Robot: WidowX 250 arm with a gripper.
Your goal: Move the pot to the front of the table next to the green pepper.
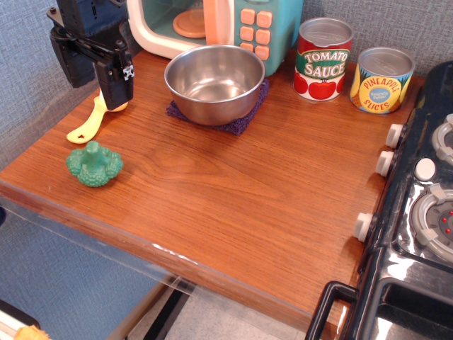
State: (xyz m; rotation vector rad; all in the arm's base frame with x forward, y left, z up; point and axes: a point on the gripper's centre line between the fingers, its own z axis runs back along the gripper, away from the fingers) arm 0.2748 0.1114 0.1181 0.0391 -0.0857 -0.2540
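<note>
The pot (214, 81), a round shiny steel bowl, stands empty on a purple cloth (244, 122) at the back middle of the table (241, 205). The green pepper (94, 165), a small bumpy green toy, sits near the front left edge. My gripper (115, 79) is black and hangs at the back left, above the table, left of the pot and apart from it. It holds nothing that I can see. Its fingers overlap from this angle, but they are open.
A yellow-handled brush (88, 124) lies under the gripper, just behind the pepper. A toy microwave (212, 25) stands behind the pot. A tomato sauce can (323, 60) and a pineapple can (382, 80) stand at the back right. A black toy stove (417, 212) borders the right side.
</note>
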